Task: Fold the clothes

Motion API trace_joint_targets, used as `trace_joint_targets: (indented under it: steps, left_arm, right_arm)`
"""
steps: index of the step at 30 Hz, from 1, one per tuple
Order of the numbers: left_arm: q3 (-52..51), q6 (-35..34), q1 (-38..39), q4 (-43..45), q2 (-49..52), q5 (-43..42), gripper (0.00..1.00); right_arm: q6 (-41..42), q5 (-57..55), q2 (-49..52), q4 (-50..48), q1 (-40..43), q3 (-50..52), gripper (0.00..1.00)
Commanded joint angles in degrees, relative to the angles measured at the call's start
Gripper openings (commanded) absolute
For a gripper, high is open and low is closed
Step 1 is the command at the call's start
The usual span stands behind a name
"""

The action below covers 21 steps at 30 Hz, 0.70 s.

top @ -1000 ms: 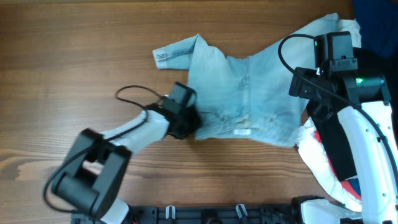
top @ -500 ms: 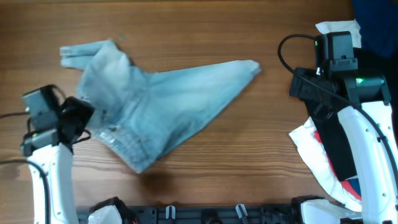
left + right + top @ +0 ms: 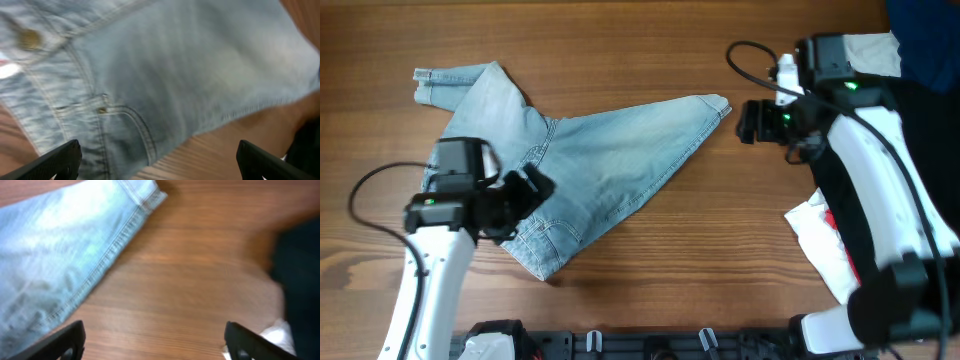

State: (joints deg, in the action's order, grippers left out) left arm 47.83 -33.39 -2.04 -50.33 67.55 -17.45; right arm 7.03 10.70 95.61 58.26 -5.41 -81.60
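Observation:
The clothes, light blue denim shorts, lie spread flat on the left half of the wooden table. One leg hem points right. My left gripper hovers open over the waistband side. In the left wrist view the shorts with a pocket seam and a rivet fill the frame, and the left gripper holds nothing. My right gripper is open, just right of the leg hem and apart from it. In the right wrist view the shorts lie at the upper left, with the right gripper above bare wood.
A black garment covers the right edge of the table. A white and red cloth lies in front of it and a white cloth behind my right arm. The black garment also shows at the right of the right wrist view.
The shorts were dragged from the middle right to the left and let go. My left gripper opened and moved back over them. My right arm swung left toward the leg hem.

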Motion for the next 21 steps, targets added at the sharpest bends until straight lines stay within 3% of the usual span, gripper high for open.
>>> trace_joint_targets:
  steps: [1,6,15,18,20,21]
  left_arm:
    - [-0.3,-0.3,7.5,1.2,1.9,2.0,0.99]
    - [-0.3,-1.9,13.1,1.4,7.3,2.9,1.0]
    - [-0.3,-2.0,16.2,1.5,12.0,3.0,1.0]
    - [-0.3,-2.0,16.2,1.4,12.0,2.8,1.0]
    - [-0.3,-2.0,16.2,0.9,12.0,1.1,1.0]
    - [-0.3,-2.0,16.2,0.6,12.0,-1.2,1.0]
  right_arm:
    - [0.3,12.4,7.9,-6.1,0.1,0.7,0.85]
    - [5.3,17.7,17.2,-16.9,0.1,0.7,0.8]
    - [10.2,19.0,24.0,-27.8,0.1,0.7,0.78]
    - [11.6,19.0,24.2,-31.8,0.1,0.7,0.49]
    - [11.4,18.3,24.2,-32.2,0.2,0.7,0.14]
    - [11.1,16.9,24.2,-31.3,0.3,0.7,0.04]
